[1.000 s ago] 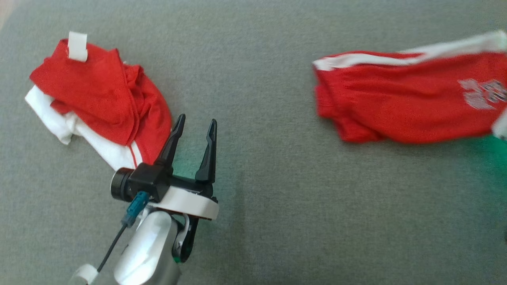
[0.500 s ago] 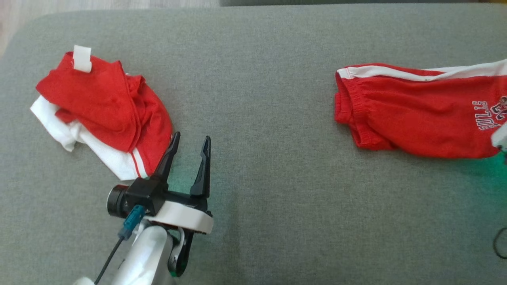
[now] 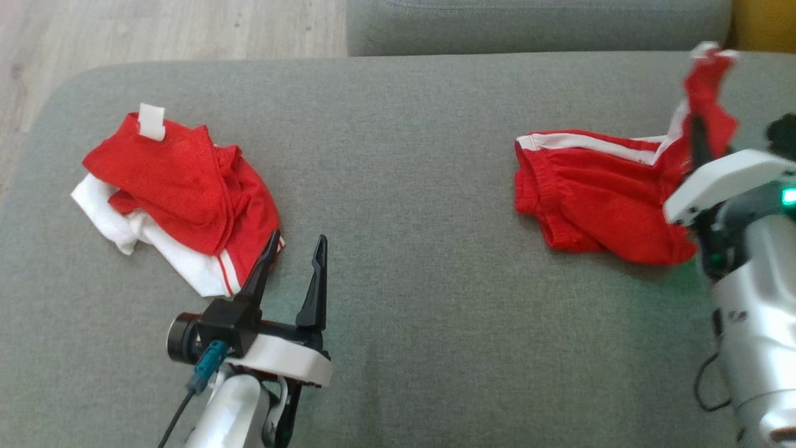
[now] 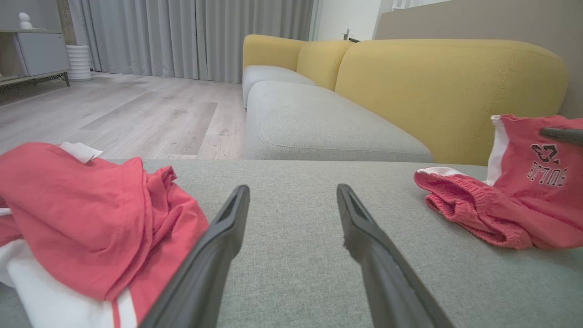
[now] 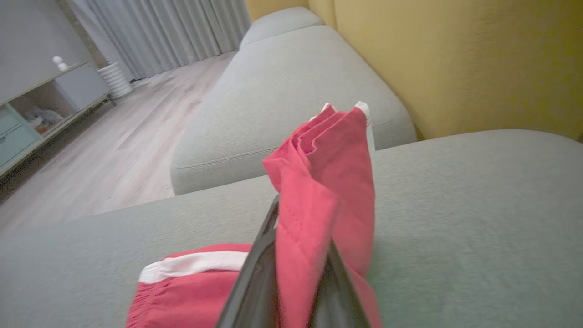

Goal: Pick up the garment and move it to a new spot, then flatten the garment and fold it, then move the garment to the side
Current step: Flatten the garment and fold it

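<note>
Grey fabric cushion (image 3: 404,186) has a broad open stretch in the middle, its rounded edge at left. At its right side the right pincer (image 5: 298,237) clamps the lifted end of the red white-striped shorts (image 3: 591,199). The left pincer (image 3: 297,239) stands wide, just beside a crumpled red-and-white garment (image 3: 186,186).

My head camera looks steeply down on the grey sofa seat (image 3: 435,323). My left wrist camera skims low along my left tool (image 4: 292,190) toward the yellow backrest (image 4: 446,91). The right one sits tight behind my right tool (image 5: 298,246). All three catch the red shorts (image 3: 591,205), right of my left tool.
</note>
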